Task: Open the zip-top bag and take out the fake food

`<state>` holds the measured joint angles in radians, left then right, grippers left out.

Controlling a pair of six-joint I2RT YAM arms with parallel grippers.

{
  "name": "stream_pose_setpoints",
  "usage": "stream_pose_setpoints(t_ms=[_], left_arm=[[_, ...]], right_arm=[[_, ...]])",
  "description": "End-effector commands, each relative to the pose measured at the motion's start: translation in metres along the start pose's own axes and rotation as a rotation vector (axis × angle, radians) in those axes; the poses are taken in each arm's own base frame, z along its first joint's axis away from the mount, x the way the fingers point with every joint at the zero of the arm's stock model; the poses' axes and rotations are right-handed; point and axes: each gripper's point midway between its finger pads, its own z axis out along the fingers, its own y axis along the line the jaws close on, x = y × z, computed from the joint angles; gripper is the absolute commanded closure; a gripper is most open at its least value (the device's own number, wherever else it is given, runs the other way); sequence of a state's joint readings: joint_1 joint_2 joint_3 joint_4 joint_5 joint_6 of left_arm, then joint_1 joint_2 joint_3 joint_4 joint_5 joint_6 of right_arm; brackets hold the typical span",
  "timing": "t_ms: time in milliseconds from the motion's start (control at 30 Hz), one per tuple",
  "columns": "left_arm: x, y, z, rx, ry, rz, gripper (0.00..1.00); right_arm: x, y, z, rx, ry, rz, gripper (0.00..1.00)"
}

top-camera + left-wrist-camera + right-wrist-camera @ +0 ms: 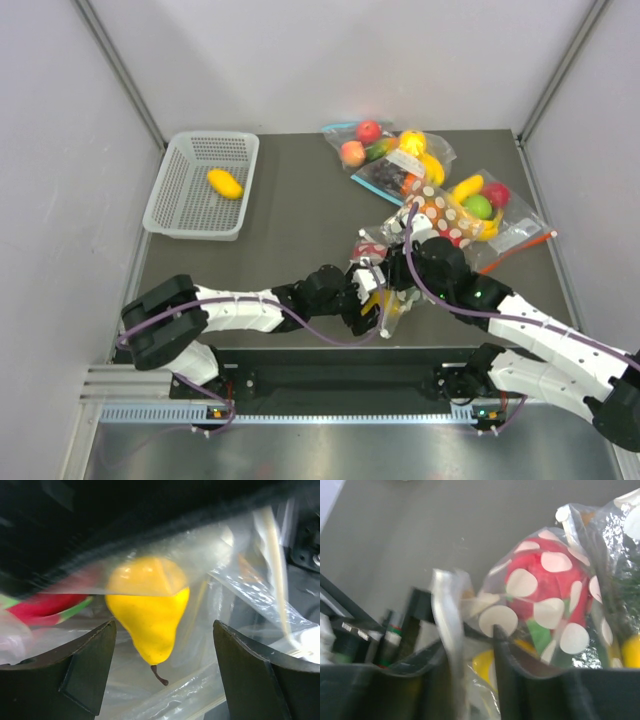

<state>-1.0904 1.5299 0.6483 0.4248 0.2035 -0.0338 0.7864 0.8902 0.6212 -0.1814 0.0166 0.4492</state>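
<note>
Dark grey table [290, 230] between white walls, seen from the top. White basket [165, 205] at upper left holds one yellow fruit [224, 183]. Several filled bags [400, 160] lie at upper right. Left arm [240, 308] and right arm [540, 325] meet at lower centre over the zip-top bag [372, 262], which lies on the table there.

Left wrist view: left gripper [162, 625] stands wide, grasping nothing. Yellow pear [150, 615] sits between its fingers [85, 675], touching neither, its upper half behind clear bag film. Red fruit [47, 607] with green leaves lies at left.

Right wrist view: right gripper [479, 635] is narrow. A fold of the dotted bag stands in the gap against the left finger; whether it is pinched cannot be told. The red fruit shows through the polka dots at upper right; yellow shows below it.
</note>
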Motion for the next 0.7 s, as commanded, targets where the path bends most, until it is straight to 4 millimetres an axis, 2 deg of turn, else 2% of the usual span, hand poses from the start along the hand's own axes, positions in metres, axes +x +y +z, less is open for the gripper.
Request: stream_pose_setpoints(t_ms=[0,33,133,400,500,533,600,633,667], left_arm=[[-0.012,0.016,-0.012,-0.114,-0.016,-0.012,0.17],[-0.011,0.018,-0.012,-0.128,-0.011,-0.012,0.17],[-0.010,0.024,-0.009,-0.161,-0.022,-0.034,0.17],[-0.022,0.035,-0.008,-0.228,-0.094,-0.075,0.16],[-0.022,0.033,-0.005,-0.215,-0.099,-0.080,0.16],[-0.019,0.033,-0.004,-0.214,-0.093,-0.082,0.16],[-0.019,0.031,-0.002,-0.200,-0.105,-0.083,0.16],[-0.017,0.031,-0.002,-0.197,-0.105,-0.088,0.16],[-0.016,0.030,-0.002,-0.197,-0.108,-0.089,0.16]], right_arm=[[-0.008,0.000,-0.008,0.019,-0.026,-0.016,0.63],[-0.007,0.001,-0.011,0.016,-0.024,-0.016,0.52],[0.008,0.004,-0.016,0.010,0.024,-0.026,0.44],[0.044,0.005,-0.024,0.076,0.103,-0.027,0.39],[0.060,0.001,-0.022,0.113,0.150,-0.031,0.45],[0.068,0.000,-0.019,0.126,0.177,-0.039,0.52],[0.076,-0.004,-0.018,0.153,0.202,-0.035,0.60],[0.080,-0.004,-0.017,0.159,0.216,-0.039,0.71],[0.083,-0.004,-0.017,0.160,0.224,-0.036,0.78]])
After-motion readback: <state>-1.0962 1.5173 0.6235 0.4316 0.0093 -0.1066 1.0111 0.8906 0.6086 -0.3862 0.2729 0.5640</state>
